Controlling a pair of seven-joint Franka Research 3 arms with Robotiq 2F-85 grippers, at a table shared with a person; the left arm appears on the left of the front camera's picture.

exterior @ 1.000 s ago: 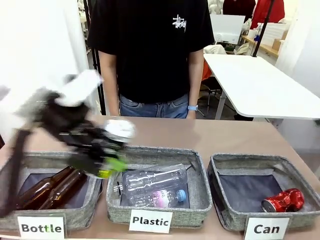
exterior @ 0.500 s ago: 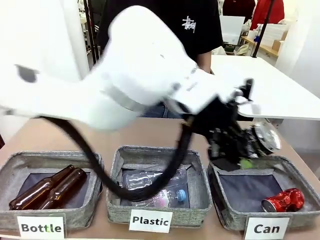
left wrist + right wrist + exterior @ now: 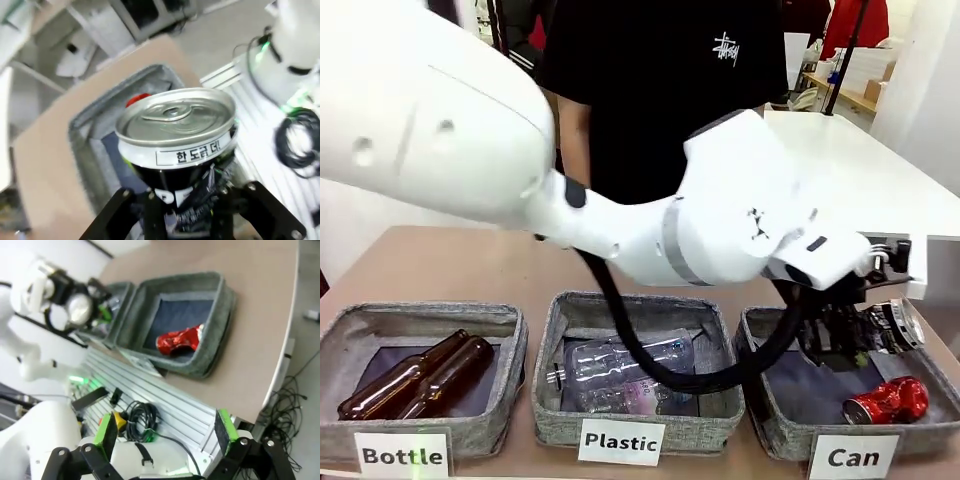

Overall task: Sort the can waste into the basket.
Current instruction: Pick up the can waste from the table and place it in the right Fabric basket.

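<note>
My left gripper (image 3: 848,345) is shut on the dark can (image 3: 892,325) and holds it just above the grey basket (image 3: 775,440) labelled "Can". In the left wrist view the dark can (image 3: 176,131) shows its silver top, and the gripper (image 3: 190,202) clamps its black body. Below it lies the basket (image 3: 87,132) with the red can (image 3: 137,99) inside. The shiny red crushed can (image 3: 886,400) rests in the basket's front right corner. My right gripper (image 3: 165,432) stands open off the table's edge, looking at the basket (image 3: 226,300) and the red can (image 3: 180,340).
The middle bin labelled "Plastic" (image 3: 718,420) holds clear plastic bottles (image 3: 620,370). The left bin labelled "Bottle" (image 3: 510,345) holds two brown glass bottles (image 3: 420,375). A person in a black shirt (image 3: 660,90) stands at the far side. My left arm (image 3: 620,220) spans the table.
My left arm has swung from above the Bottle bin across to the right, carrying the dark can, and lowered over the Can basket.
</note>
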